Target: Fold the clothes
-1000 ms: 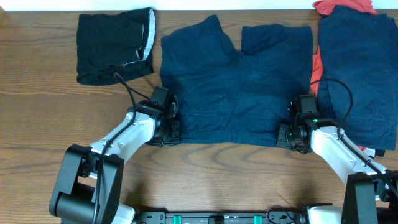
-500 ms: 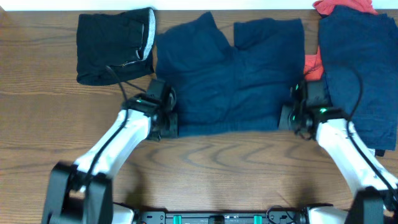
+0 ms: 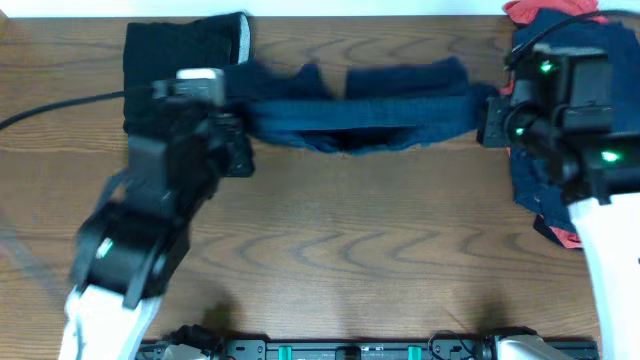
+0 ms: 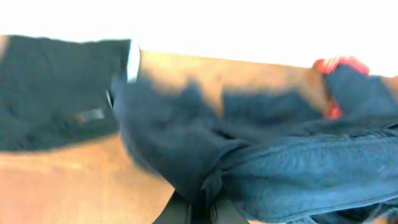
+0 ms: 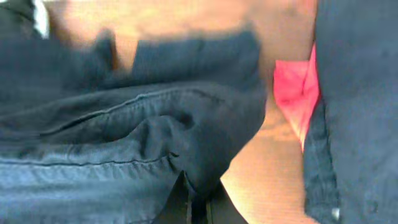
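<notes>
- Pinching the navy shorts point(image 3: 370, 105) by one corner in the left pincer point(image 4: 198, 202), clamped on fabric.
- Pinching the opposite corner in the right pincer point(image 5: 196, 199).
- Holding them stretched between both pincers, above the counter point(image 3: 350, 250).

Dark navy shorts point(image 3: 370, 105) stretch in a bunched, sagging band along the far edge of the table point(image 3: 350, 250), legs toward that edge, each end pinched by the left gripper point(image 3: 241, 152) and right gripper point(image 3: 492, 118). A black piece point(image 3: 180, 45) with a grey band point(image 3: 243, 40) lies at the far-left corner. At the far-right corner, another navy garment point(image 3: 622, 45) covers red-orange fabric point(image 3: 530, 10).
</notes>
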`<state>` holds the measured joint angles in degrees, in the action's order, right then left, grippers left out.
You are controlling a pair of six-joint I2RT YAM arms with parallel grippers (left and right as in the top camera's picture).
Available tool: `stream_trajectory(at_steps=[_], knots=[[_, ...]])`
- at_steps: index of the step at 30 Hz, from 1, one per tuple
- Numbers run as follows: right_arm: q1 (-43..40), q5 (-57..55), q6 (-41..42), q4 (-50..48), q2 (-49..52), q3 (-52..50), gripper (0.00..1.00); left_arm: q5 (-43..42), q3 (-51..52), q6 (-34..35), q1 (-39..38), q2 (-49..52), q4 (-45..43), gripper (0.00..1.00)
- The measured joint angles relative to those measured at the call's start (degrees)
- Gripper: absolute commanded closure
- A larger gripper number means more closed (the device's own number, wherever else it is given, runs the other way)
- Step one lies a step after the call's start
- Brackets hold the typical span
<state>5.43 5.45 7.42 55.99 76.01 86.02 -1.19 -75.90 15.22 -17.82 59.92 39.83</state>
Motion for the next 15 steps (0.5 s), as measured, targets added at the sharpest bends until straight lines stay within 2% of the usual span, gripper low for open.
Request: stream_trajectory(at_steps=[7, 15], knots=[[0.07, 3.72, -2.12, 7.72, -4.07, 14.97, 0.99, 2.43, -2.69, -0.02, -0.48, -9.79, -1.14, 0.94], [0.09, 2.95, -3.69, 13.62, -8.48, 26.6, 0.99, 2.43, -2.69, -0.04, -0.74, -12.39, -4.2, 0.94]])
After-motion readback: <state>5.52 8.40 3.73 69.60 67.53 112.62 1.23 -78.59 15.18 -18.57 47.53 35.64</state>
